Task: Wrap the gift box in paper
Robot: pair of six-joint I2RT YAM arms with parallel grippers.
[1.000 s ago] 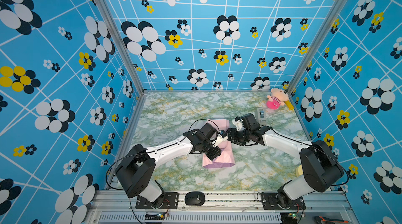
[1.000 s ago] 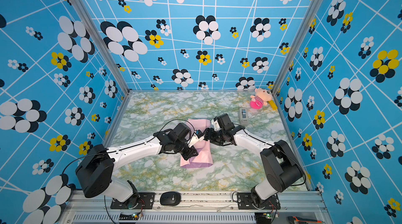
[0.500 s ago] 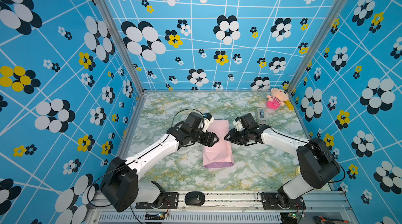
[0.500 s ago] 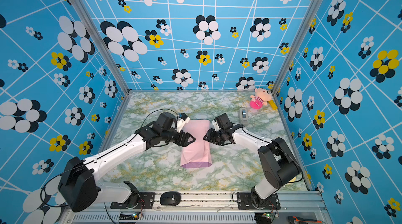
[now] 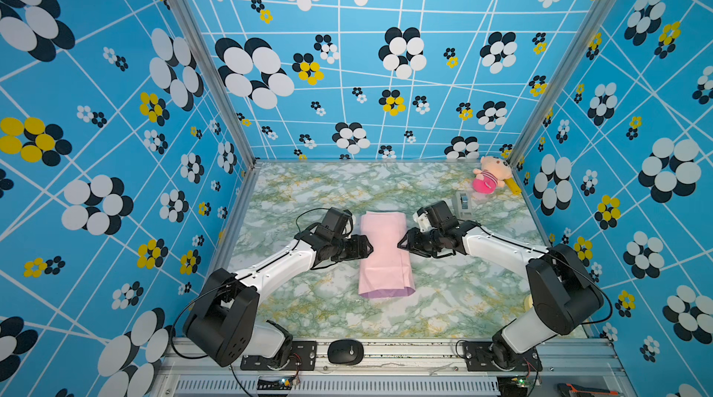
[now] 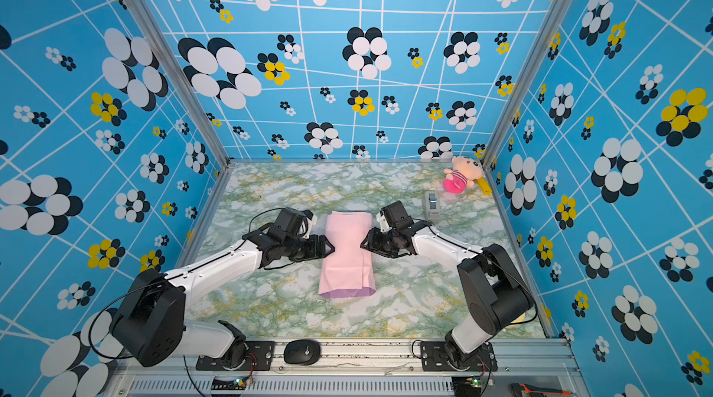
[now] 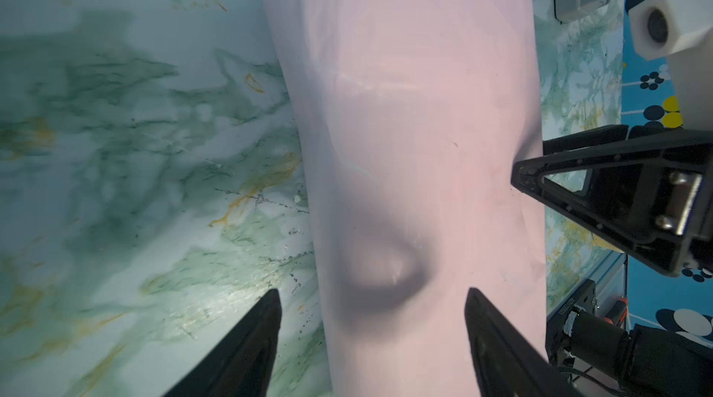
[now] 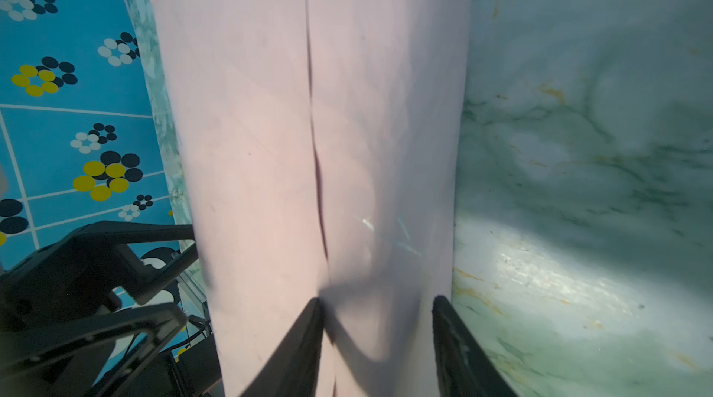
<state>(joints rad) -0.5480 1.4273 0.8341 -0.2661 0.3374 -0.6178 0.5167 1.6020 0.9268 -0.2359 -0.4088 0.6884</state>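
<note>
Since the gift box is hidden inside it, only the paper [image 5: 386, 256] shows: a pale pink tube lying in the middle of the table [image 5: 316, 190], lilac at its near open end, with its overlap seam [image 8: 314, 144] running lengthwise on top. The left gripper [image 5: 369, 249] is at one flank, fingers spread wide and holding nothing. The right gripper [image 5: 399, 246] meets the opposite flank, fingers partly apart beside the seam; whether they clamp anything I cannot tell. The seam probably needs pinning flat, without denting the paper, before tape from the dispenser [image 5: 463, 202] goes on.
</note>
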